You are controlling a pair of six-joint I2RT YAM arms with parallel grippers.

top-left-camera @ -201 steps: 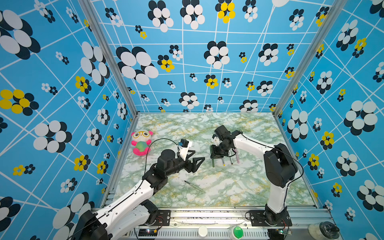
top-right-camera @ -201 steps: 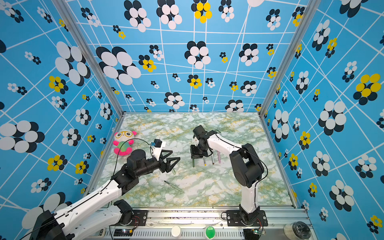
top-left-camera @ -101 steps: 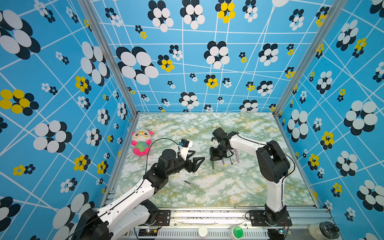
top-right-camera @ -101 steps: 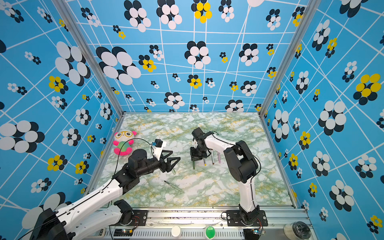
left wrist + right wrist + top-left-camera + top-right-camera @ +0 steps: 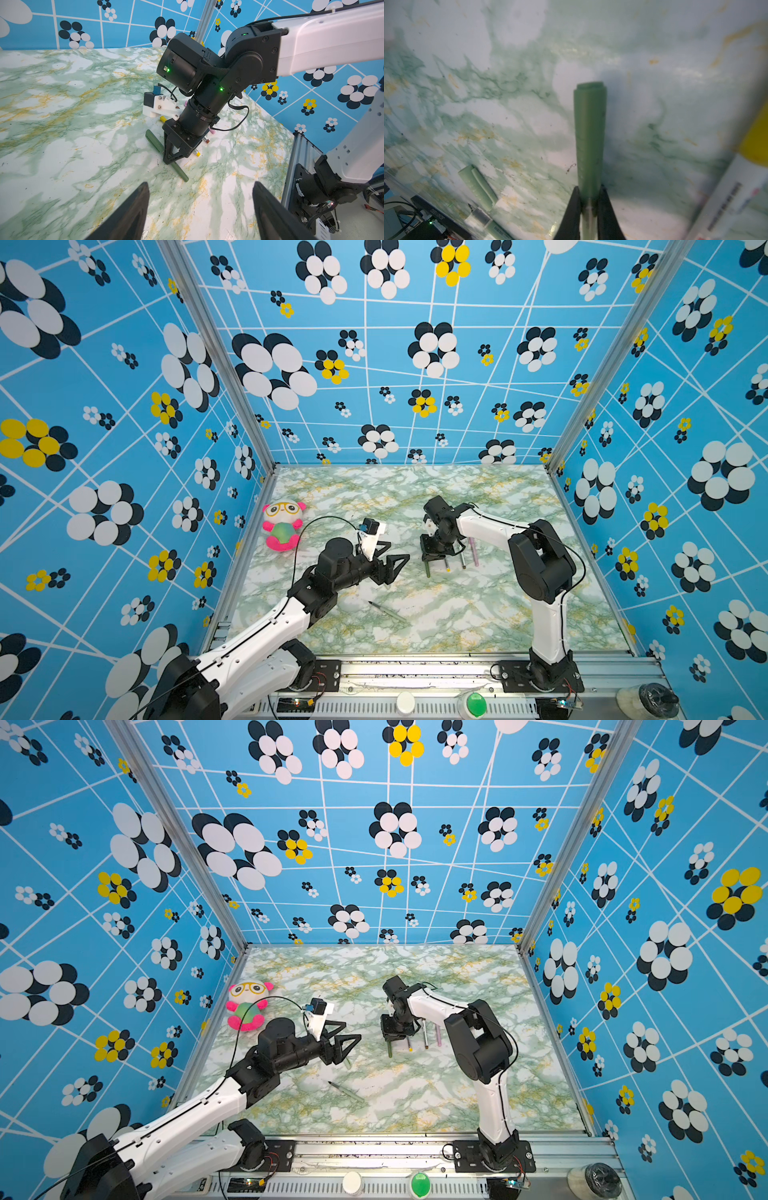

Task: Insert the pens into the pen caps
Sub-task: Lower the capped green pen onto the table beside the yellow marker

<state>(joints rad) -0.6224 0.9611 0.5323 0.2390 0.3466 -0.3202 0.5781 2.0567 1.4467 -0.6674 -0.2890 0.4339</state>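
Two pincers — right pincer (image 5: 588,192) grips the dark green pen (image 5: 589,135); left pincer (image 5: 201,184) gapes wide, empty.

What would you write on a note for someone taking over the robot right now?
Left gripper: open, empty, above the table.
Right gripper: shut on the dark green pen, which lies on the table and looks capped.
Beside it lie the yellow-ended pen, brown-ended pen and pink pen, seemingly capped too.
Left to do: the pale green pen lies bare-tipped near the front, its pale green cap apart. Join them.
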